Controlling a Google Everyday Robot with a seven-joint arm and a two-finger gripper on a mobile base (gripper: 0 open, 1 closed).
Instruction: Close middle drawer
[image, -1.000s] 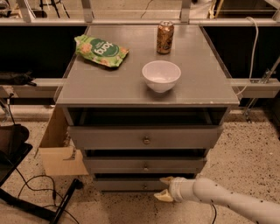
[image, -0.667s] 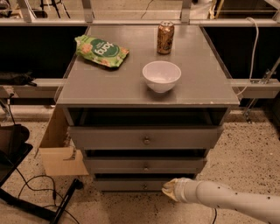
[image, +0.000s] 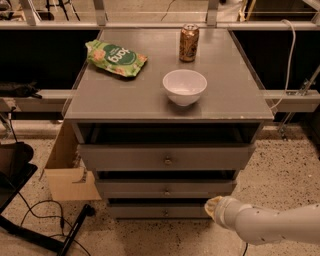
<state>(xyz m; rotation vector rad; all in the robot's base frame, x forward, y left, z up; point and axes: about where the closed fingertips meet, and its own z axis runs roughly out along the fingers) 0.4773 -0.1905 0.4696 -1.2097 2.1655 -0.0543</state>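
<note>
The grey cabinet (image: 125, 100) stands in the middle of the view with three drawers. The middle drawer (image: 130, 189) shows a low front panel with a small round knob (image: 166, 192). It stands a little out from the cabinet, with a dark gap above it. The top drawer (image: 125, 157) and the lowest drawer (image: 135, 211) also stand slightly out. My gripper (image: 214, 206) is at the end of the white arm (image: 270, 225) that comes in from the lower right. It is just below the right end of the middle drawer's front, beside the lowest drawer.
On the cabinet top are a green snack bag (image: 115, 57), a brown can (image: 189, 42) and a white bowl (image: 184, 86). A cardboard box (image: 67, 170) stands on the floor to the left, with black cables and a stand (image: 50, 225). The floor is speckled.
My gripper has moved right and a little up, from in front of the lowest drawer toward the cabinet's right side. The drawers look unchanged.
</note>
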